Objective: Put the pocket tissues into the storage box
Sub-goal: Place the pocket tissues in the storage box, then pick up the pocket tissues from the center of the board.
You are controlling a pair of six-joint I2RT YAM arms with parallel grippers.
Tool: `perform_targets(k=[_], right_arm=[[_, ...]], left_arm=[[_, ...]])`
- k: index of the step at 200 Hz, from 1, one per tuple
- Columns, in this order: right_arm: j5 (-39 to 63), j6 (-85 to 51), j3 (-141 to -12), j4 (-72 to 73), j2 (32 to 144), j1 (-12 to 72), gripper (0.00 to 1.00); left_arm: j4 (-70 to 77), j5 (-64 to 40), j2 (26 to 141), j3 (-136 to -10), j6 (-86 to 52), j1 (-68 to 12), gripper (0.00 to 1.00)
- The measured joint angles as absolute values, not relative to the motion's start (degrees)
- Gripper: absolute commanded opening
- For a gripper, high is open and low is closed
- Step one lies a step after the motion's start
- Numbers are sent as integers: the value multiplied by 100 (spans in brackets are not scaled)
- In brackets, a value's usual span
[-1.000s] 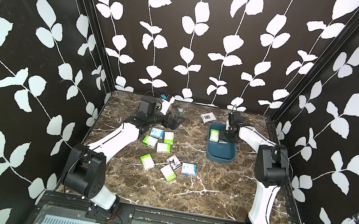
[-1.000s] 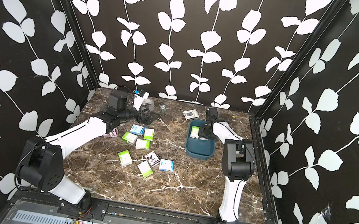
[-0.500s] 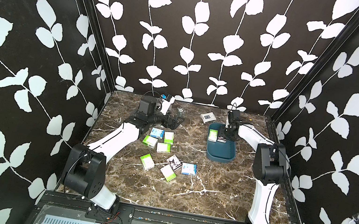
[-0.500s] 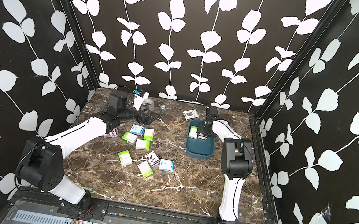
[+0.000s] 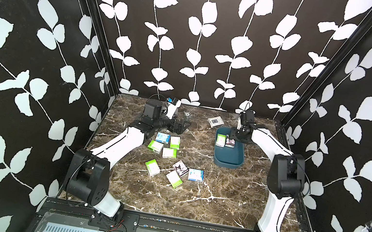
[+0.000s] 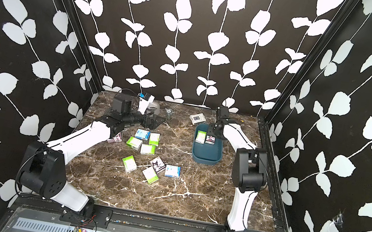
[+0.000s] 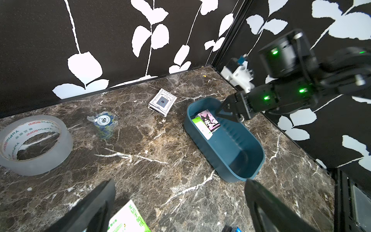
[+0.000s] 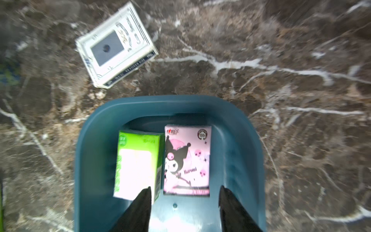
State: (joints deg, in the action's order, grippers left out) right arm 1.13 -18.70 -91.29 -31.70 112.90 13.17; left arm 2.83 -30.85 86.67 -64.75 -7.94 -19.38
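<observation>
Right hand [image 8: 185, 187] spread over box [image 8: 236, 152], holding nothing.
Green pack [image 8: 136, 164] and pink pack [image 8: 187, 160] lie flat, side by side, at the box's far end, just ahead of the fingertips. Left hand [image 7: 179, 181] is spread wide and empty, high over the surface [image 5: 191, 199]. Loose packs [image 5: 155, 146] lie scattered mid-surface, well apart from the box.

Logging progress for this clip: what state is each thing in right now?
storage box, upright, holding two packs.
green pack, flat in the box.
pink cartoon pack, flat in the box.
other pocket tissues, outside the box.
left gripper, open, empty.
right gripper, open, empty.
</observation>
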Motion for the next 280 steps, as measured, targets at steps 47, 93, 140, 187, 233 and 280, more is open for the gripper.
perform_targets(k=[47,93,140,187,233,280], right_arm=[[126,-1538,-8694,-3315,10792,1361,49],[331,-978,-8344,-3415,10243,2178,58],[934,-596,-8335,-3179,10151,3275,62],[1334,-473,-8329,-2982,10368,3826,68],[1820,-467,-8200,-2869,10711,4248,71],[2005,-473,-8132,-2832,11091,4460,72]], left_arm=[[285,-3096,8667,-6477,-816,-1938,99],[392,-3087,8667,-6469,-987,-1938,99],[827,-3085,8670,-6442,-1363,-1931,99],[1592,-3201,8665,-5937,-1997,-1468,99],[1623,-3208,8530,-5723,-2099,-1070,99],[1664,-3216,8294,-5605,-2099,-980,99]])
